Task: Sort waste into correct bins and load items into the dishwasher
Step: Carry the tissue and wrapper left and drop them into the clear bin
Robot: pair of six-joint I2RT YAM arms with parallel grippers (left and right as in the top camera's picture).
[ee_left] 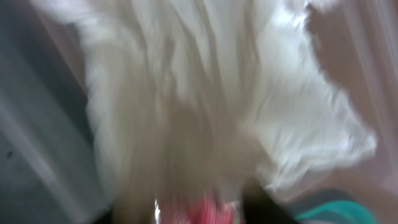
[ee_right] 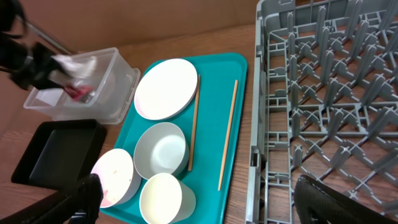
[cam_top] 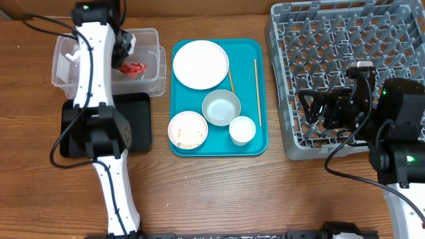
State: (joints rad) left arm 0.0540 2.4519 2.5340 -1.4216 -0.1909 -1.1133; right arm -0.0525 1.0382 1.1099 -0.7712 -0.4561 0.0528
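My left gripper point(cam_top: 125, 52) reaches down into the clear tub point(cam_top: 154, 83). The red wrapper point(cam_top: 135, 68) lies at its fingertips and the white napkin point(ee_left: 205, 93) is just beyond. The left wrist view is blurred, so its grip is unclear. On the teal tray point(cam_top: 219, 149) are the white plate point(cam_top: 200, 64), the light-grey bowl point(cam_top: 221, 107), the white bowl point(cam_top: 188, 129) with rice grains, the small cup point(cam_top: 242, 130) and two chopsticks point(cam_top: 256, 93). My right gripper point(ee_right: 199, 193) is open and empty over the near left edge of the grey dish rack point(cam_top: 345, 40).
The shallow black tray point(cam_top: 136, 126) sits in front of the tub, partly under the left arm. The right arm's body covers the rack's near right part. Bare wooden table lies along the front.
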